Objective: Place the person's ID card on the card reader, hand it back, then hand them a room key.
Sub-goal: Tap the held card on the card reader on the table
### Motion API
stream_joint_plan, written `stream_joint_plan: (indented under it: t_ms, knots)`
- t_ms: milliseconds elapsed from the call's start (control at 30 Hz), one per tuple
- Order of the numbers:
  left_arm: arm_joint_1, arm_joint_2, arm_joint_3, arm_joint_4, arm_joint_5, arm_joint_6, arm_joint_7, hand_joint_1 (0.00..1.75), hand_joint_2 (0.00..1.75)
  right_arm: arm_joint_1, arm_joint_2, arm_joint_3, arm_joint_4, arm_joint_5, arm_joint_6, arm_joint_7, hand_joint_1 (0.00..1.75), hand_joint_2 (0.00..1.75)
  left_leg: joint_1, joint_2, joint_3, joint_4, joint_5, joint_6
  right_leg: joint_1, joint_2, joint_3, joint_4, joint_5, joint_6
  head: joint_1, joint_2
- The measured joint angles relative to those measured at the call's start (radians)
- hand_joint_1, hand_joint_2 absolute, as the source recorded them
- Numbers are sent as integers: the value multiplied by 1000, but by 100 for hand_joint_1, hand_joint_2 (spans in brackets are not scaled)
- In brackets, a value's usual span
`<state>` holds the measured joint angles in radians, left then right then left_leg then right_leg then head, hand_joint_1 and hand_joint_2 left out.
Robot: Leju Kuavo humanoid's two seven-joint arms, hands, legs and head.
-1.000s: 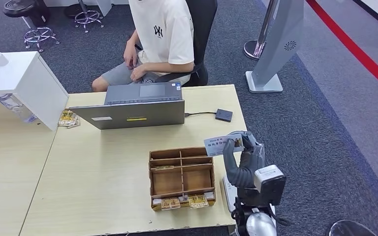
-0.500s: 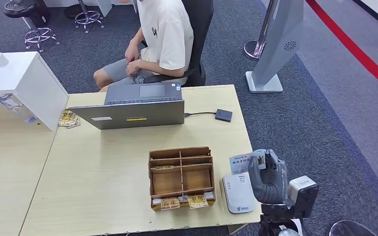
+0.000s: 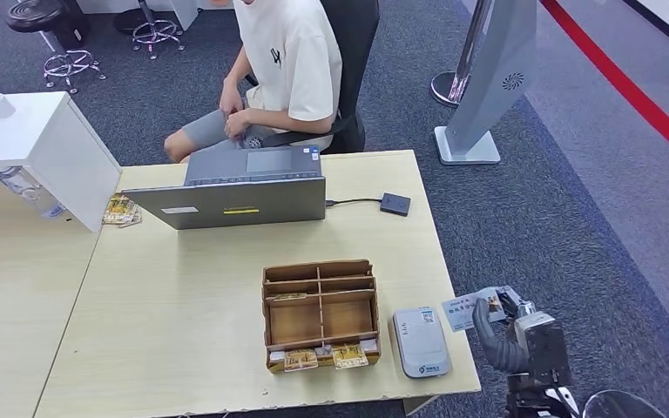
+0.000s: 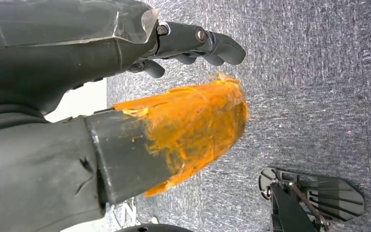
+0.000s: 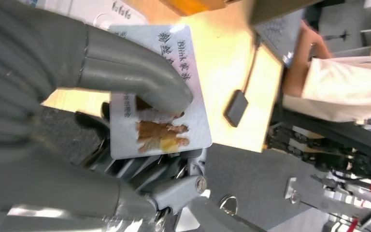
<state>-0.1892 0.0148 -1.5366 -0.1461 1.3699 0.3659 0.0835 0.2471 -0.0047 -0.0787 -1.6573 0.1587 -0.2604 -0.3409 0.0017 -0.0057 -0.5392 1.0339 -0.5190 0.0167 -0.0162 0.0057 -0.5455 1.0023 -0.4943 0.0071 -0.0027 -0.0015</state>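
Off the tabletop's right edge, high over the grey carpet, the robot's right hand (image 3: 498, 324) now carries the white printed ID card (image 3: 469, 309), pinched flat between its thick grey thumb and the darker fingers beneath. A second ago that hand was up over the tabletop with the card held high beside the box; half a second ago it was lower, just above the reader; now it sits lower again and further out to the right, past the corner of the light wooden tabletop (image 3: 183, 331). The card has not landed on the white rounded card reader (image 3: 420, 341), which lies bare near the front edge, just right of the brown cardboard compartment box (image 3: 320, 313). So the reading step looks undone, and my guess is the arm is swinging wide and must come back in over the reader. The left hand (image 4: 193, 41) hangs over the carpet, fingers loosely apart, holding nothing, its thumb tip wrapped in orange tape. Gold-printed cards, likely the room keys, sit in the box's front slots. Beyond, a grey laptop (image 3: 239, 192) stands open, a small black square device (image 3: 395, 204) is cabled to it, and the person in a cream T-shirt (image 3: 287, 52) sits turned partly away. Between card and reader only the tabletop's edge intervenes.
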Motion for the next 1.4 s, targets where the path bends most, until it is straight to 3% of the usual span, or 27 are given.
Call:
stream_joint_plan:
  t_ms: [167,400,833,1067,1400]
  knots:
    - [1,0,0,0,5,0,0,0,0,-31,-5,-18,111,214,-81,30,175,175,0,0,0,0,0,0,0,0,0,0,0,0,0,0]
    - [2,0,0,0,10,0,0,0,0,-67,-5,-14,202,295,-109,36,175,175,0,0,0,0,0,0,0,0,0,0,0,0,0,0]
    - [10,0,0,0,22,0,-7,0,0,-97,-5,-6,255,268,-97,33,175,175,0,0,0,0,0,0,0,0,0,0,0,0,0,0]
    - [13,0,0,0,29,0,-19,0,0,-99,-5,-5,246,139,37,22,175,175,0,0,0,0,0,0,0,0,0,0,0,0,0,0]
    - [18,0,6,0,41,0,-22,0,0,-102,-5,47,256,214,24,41,175,175,0,0,0,0,0,0,0,0,0,0,0,0,0,0]
